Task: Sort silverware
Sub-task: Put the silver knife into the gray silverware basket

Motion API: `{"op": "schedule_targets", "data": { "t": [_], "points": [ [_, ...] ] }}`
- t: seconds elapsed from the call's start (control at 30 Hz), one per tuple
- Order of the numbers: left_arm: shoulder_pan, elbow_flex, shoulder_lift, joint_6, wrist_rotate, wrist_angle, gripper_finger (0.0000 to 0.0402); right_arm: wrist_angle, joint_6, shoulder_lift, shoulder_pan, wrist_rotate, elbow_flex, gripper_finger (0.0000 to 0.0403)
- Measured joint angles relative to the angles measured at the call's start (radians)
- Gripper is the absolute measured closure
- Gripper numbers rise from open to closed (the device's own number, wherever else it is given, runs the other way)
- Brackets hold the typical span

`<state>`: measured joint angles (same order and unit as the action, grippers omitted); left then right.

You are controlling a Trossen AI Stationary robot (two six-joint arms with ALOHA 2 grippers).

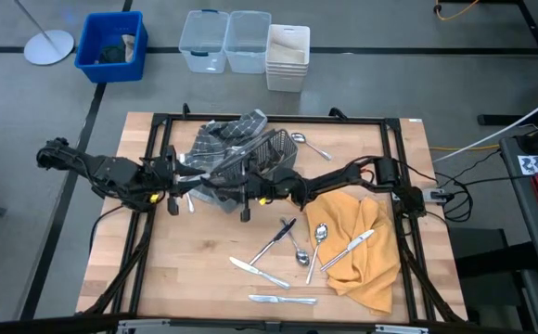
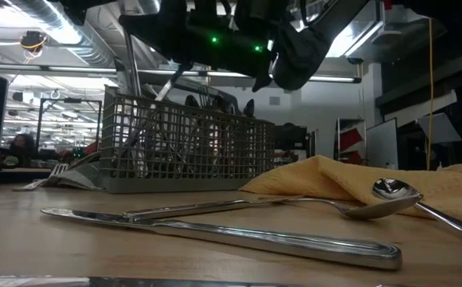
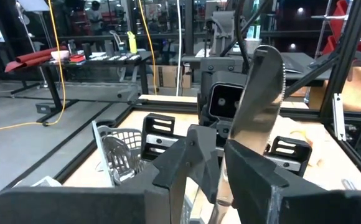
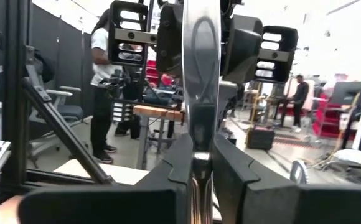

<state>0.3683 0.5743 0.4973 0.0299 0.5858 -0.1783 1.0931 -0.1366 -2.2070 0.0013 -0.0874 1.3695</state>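
My two grippers meet nose to nose over the grey wire-mesh caddy (image 1: 241, 153), which stands at the table's far middle with several pieces of silverware in it. Between them stands one shiny knife (image 3: 258, 99), its serrated blade rising past my left gripper (image 3: 221, 168). In the right wrist view the same shiny piece (image 4: 199, 74) climbs from my right gripper (image 4: 202, 162) in front of the left one. Both grippers are shut on it. Loose silverware lies on the near half of the table: knives (image 1: 258, 272), spoons (image 1: 317, 237) and a knife on the yellow cloth (image 1: 354, 243). My left gripper pinches the knife between its two fingers (image 3: 187, 162), coming level from the table's left side. The blade (image 3: 255, 118) stands up out of the hold, tilted, with its rounded tip free. My own fingers hide the place of contact. My right gripper pinches the shiny piece's lower part (image 4: 201, 146) between its two fingers, coming from the table's right side and slanting slightly up. The piece runs up across the fingers and out of the top of the picture. It is clear of the table.
A yellow cloth (image 1: 362, 246) covers the table's near right. A spoon (image 1: 311, 144) lies right of the caddy. A black frame (image 1: 394, 148) rings the table. Beyond the far edge stand clear bins (image 1: 224, 42), a white stack (image 1: 288, 57) and a blue bin (image 1: 111, 46).
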Motion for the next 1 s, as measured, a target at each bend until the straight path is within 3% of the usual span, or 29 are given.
{"op": "schedule_targets", "data": {
  "t": [0.57,1.0],
  "points": [
    [-0.001,0.000,0.003,0.000,0.000,0.001,0.0302,-0.032,-0.108,-0.001,0.000,0.076,-0.001,0.0358],
    [-0.001,0.000,0.003,0.000,0.000,0.002,0.0302,-0.059,-0.107,0.000,0.000,0.093,-0.001,0.0316]
  ]
}}
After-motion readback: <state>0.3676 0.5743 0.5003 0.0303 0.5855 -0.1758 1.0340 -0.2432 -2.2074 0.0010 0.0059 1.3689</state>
